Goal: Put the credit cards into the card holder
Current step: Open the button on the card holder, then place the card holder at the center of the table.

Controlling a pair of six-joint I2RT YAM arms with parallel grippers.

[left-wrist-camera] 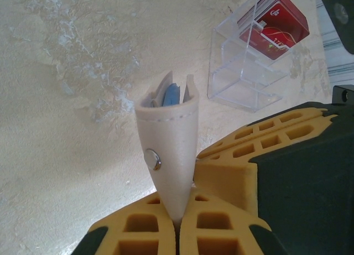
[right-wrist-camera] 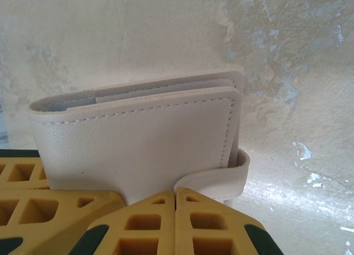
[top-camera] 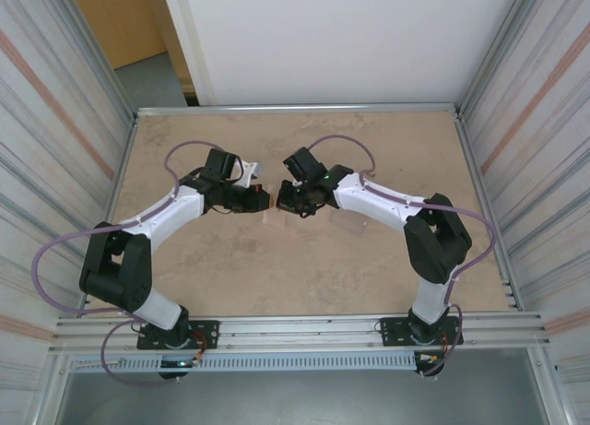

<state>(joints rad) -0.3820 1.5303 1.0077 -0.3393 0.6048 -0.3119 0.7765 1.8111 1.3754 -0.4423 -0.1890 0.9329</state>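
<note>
Beige stitched-leather card wallet (left-wrist-camera: pixel 168 150), snap closure, looks light and pliable. It is held beside the clear acrylic stand (left-wrist-camera: pixel 238 83), with the left gripper (left-wrist-camera: pixel 177 224) pinching its narrow end and the right gripper (right-wrist-camera: pixel 176 202) shut at its broad side by the strap. Red credit cards (left-wrist-camera: pixel 274 22), thin, stiff and glossy, probably slippery, stacked in that stand's top tier; best taken by an exposed edge.

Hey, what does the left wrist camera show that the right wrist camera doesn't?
Left wrist only: a clear box holding red cards, plus the snap on the wallet and bluish edges inside its open end. Right wrist only: the wallet's broad side and its strap. Both: the wallet, pinched by the left gripper, over the table.
</note>
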